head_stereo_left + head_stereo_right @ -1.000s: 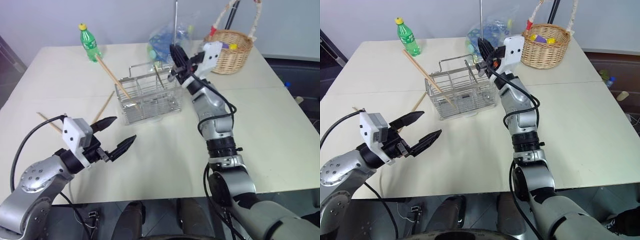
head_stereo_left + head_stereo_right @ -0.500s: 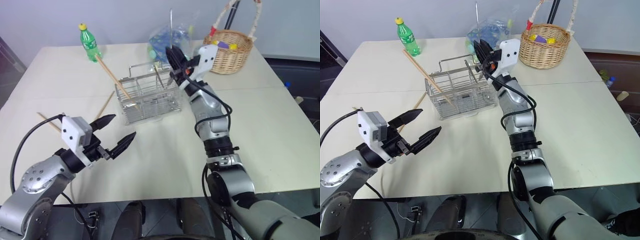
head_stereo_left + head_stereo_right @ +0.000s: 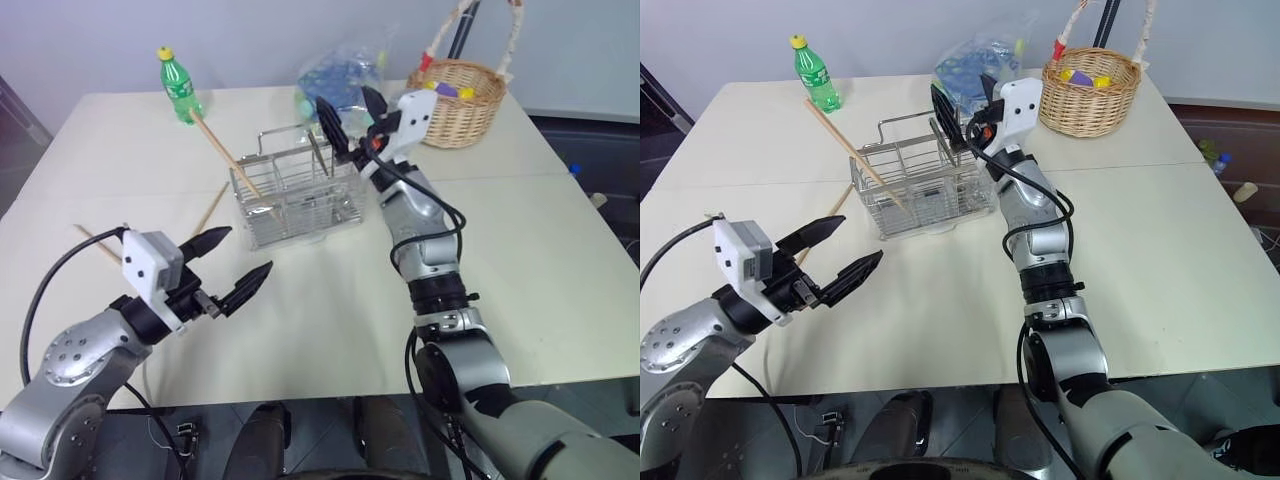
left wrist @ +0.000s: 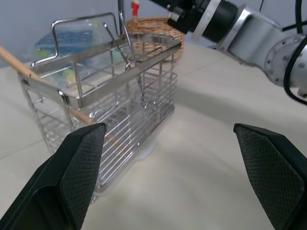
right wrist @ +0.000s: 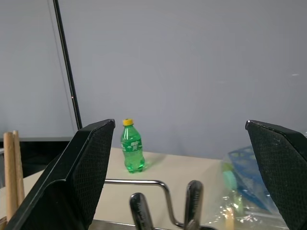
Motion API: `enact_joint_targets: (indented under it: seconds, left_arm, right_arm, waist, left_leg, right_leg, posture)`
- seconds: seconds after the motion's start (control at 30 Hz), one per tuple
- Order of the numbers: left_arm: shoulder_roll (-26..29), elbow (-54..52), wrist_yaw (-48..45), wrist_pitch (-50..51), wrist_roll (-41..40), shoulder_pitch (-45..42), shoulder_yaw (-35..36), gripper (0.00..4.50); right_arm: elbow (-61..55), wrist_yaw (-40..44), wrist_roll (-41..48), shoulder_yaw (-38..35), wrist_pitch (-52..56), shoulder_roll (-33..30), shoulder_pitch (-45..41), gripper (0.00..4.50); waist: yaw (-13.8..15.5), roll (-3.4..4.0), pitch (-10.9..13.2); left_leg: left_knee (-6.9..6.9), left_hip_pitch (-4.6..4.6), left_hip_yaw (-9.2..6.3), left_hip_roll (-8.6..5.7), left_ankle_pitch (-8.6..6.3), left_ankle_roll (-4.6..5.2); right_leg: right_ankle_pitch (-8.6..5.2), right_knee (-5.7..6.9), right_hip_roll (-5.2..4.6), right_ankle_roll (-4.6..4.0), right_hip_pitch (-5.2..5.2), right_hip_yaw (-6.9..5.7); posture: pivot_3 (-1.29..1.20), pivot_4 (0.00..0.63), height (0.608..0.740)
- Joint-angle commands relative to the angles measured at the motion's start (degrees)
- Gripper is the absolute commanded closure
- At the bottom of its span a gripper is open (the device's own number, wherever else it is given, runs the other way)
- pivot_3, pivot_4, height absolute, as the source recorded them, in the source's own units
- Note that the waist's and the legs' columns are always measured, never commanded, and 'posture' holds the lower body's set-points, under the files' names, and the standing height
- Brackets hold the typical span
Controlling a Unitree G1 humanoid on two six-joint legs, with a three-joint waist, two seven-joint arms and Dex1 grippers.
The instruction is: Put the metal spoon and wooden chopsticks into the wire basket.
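Cream tabletop [image 3: 300,300] fills the scene beneath a grey wall. Near its middle stands the wire basket [image 3: 295,195], holding the metal spoon [image 4: 139,79] upright in its right compartment and two of the wooden chopsticks [image 3: 228,152] leaning out toward ten o'clock. More sticks lie on the table at the basket's eight o'clock. At two o'clock sits a wicker basket [image 3: 462,100], at eleven o'clock a green bottle [image 3: 180,85]. The right gripper [image 3: 350,112] hovers above the wire basket, fingers spread, empty. The left gripper [image 3: 232,263] at seven o'clock is also spread, empty.
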Motion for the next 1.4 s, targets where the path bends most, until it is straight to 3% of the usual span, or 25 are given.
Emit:
enact_joint_targets:
  seconds: [0.03,0.33,0.63,0.83,0.97,1.13,1.4]
  left_arm:
    - [-0.7,-0.2,0.0,-2.3,2.4,0.6,0.6,0.0]
    - [-5.2,7.5,1.8,-8.4,12.4,-0.6,-0.9,0.0]
    - [-8.5,16.8,1.3,-13.1,18.2,-1.6,-2.2,0.0]
    - [-9.8,21.0,0.2,-15.2,19.7,-1.4,-3.1,0.0]
    - [-10.8,24.9,-0.4,-16.3,20.2,-0.9,-3.0,0.0]
    - [-11.8,29.3,-0.2,-18.8,21.7,0.2,-2.2,0.0]
    - [-15.9,31.0,4.2,-20.6,23.9,1.1,-2.3,0.0]
  right_arm:
    - [-8.2,1.1,1.3,-1.0,3.2,-3.6,-0.2,0.04]
    - [-25.8,3.3,6.6,-3.9,17.6,-14.8,6.8,0.04]
    - [-46.8,8.2,16.2,-8.2,32.0,-26.5,26.1,0.04]
    - [-55.0,12.4,20.3,-9.3,34.7,-32.0,35.7,0.04]
    - [-60.0,20.3,23.1,-7.5,33.4,-36.3,40.7,0.04]
    - [-61.4,22.2,23.7,-6.6,32.0,-36.8,42.2,0.04]
    - [-57.0,23.9,14.2,3.1,19.7,-30.4,49.2,0.04]
  waist:
    - [0.1,0.0,0.0]
    - [0.2,-0.02,0.0]
    - [0.8,-0.03,0.0]
    - [1.6,-0.06,0.0]
    - [1.9,-0.09,0.0]
    - [1.9,-0.12,0.0]
    - [2.0,-0.26,-0.1]
  left_leg:
    - [0.0,0.0,0.0,0.0,0.0,0.0]
    - [0.01,-0.02,0.0,0.0,0.0,0.0]
    - [0.03,-0.06,0.0,0.0,-0.01,0.02]
    - [0.06,-0.06,0.02,0.0,-0.02,0.03]
    - [0.11,-0.09,0.02,-0.01,-0.03,0.05]
    - [0.1,-0.06,0.03,0.01,-0.05,0.09]
    - [0.13,-0.09,0.02,-0.01,-0.07,0.09]
  right_leg:
    - [0.0,-0.01,0.0,0.0,0.0,0.0]
    - [0.0,-0.04,0.0,0.0,0.02,0.0]
    - [-0.01,-0.13,-0.02,-0.01,0.06,-0.01]
    - [-0.1,-0.21,-0.02,-0.16,0.09,-0.01]
    - [-0.1,-0.29,-0.03,-0.16,0.14,-0.01]
    - [-0.1,-0.3,-0.03,-0.16,0.16,-0.02]
    - [-0.02,-0.37,-0.05,0.01,0.2,-0.04]
  posture:
    - [0.0,0.15,0.74]
    - [0.0,0.15,0.74]
    - [0.0,0.15,0.74]
    - [0.0,0.15,0.74]
    - [0.0,0.15,0.74]
    - [0.0,0.15,0.74]
    - [0.0,0.15,0.74]
